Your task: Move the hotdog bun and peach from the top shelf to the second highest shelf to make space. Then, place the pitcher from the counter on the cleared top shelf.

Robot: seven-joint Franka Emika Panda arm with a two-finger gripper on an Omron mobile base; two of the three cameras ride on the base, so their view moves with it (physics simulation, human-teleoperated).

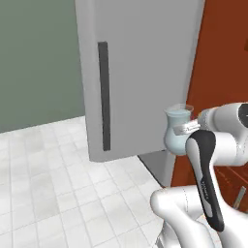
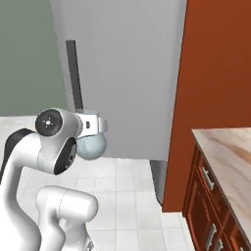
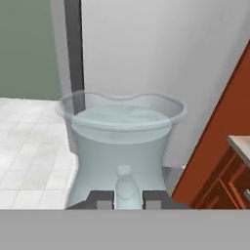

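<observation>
1. Before the grey fridge door [image 1: 140,72], the pitcher [image 1: 177,130] hangs upright in the air, well clear of the wood surface [image 2: 230,152].
2. Fingers [image 3: 100,199] are closed narrowly on the pitcher's handle at its near side.
3. Beside the fridge door stands a red-brown cupboard panel [image 2: 215,63], with white floor tiles [image 1: 48,184] below.

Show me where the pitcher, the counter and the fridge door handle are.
pitcher [image 3: 122,146]: hand view, front of its body.
counter [image 2: 230,147]: right base view, bare wood top.
fridge door handle [image 1: 103,92]: left base view, middle of the dark bar.
</observation>
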